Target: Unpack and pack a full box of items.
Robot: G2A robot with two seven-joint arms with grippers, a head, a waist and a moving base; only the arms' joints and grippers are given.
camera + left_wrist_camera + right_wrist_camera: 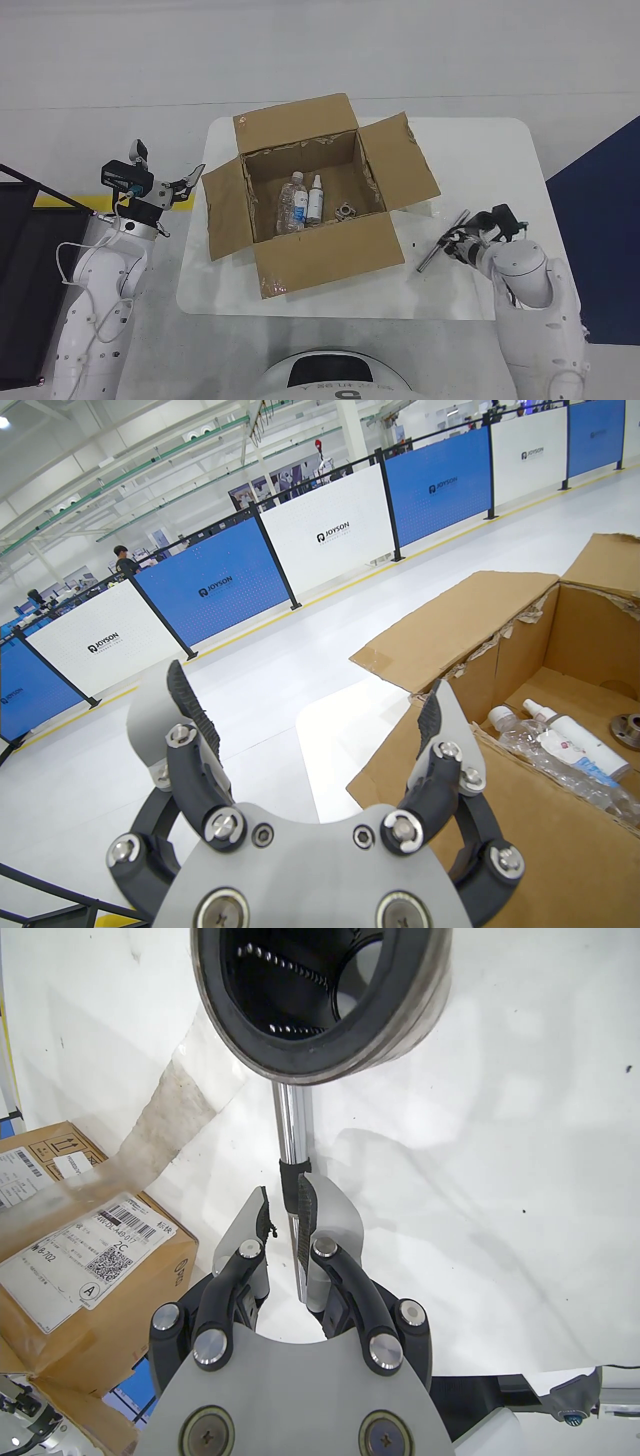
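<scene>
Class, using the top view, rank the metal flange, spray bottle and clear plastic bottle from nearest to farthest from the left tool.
1. Clear plastic bottle, box side facing the left tool.
2. Spray bottle, beside it, mid-box.
3. Metal flange, farthest across the box floor.

Brown cardboard box (297, 122), flaps spread open. Lying inside: clear plastic bottle (290, 206), white spray bottle (316, 198), grey metal flange (346, 211). Chrome steel rod (438, 250) lies outside, right of box.
</scene>
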